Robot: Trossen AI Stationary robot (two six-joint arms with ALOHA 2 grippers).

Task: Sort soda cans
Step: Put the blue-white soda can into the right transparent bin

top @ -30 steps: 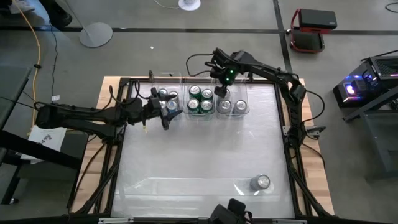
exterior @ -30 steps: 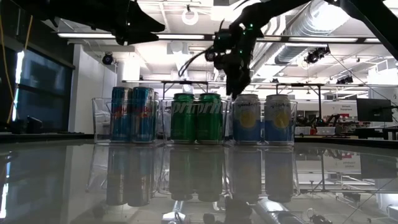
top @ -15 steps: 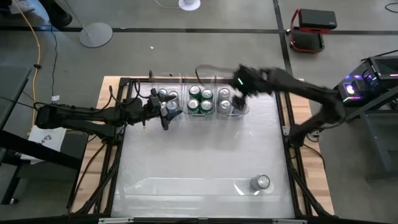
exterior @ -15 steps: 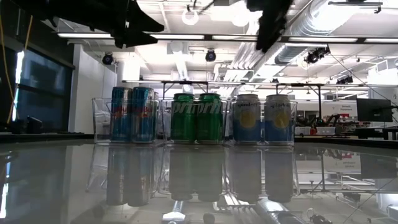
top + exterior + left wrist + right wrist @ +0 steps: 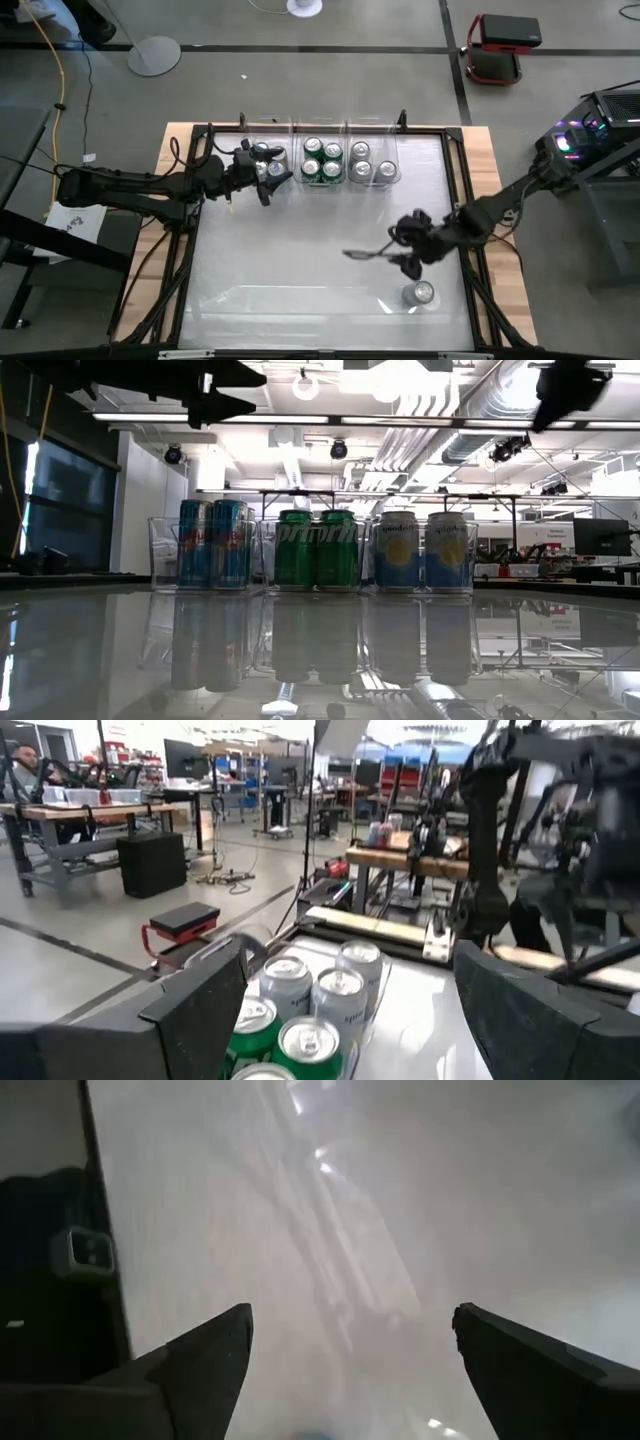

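Having left the bins, right gripper (image 5: 400, 262), jaws spread, moves prob. toward lone can (image 5: 420, 293), not yet above it.

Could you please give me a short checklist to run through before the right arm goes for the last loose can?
1. Right gripper fingers open and empty: ok.
2. Loose can upright on the table: ok.
3. Right gripper directly over that can: not ok, it is off to one side.
4. Free slot in the right-hand bin: ok, it shows three cans.
5. Left gripper clear, parked by the left-hand bin: ok.
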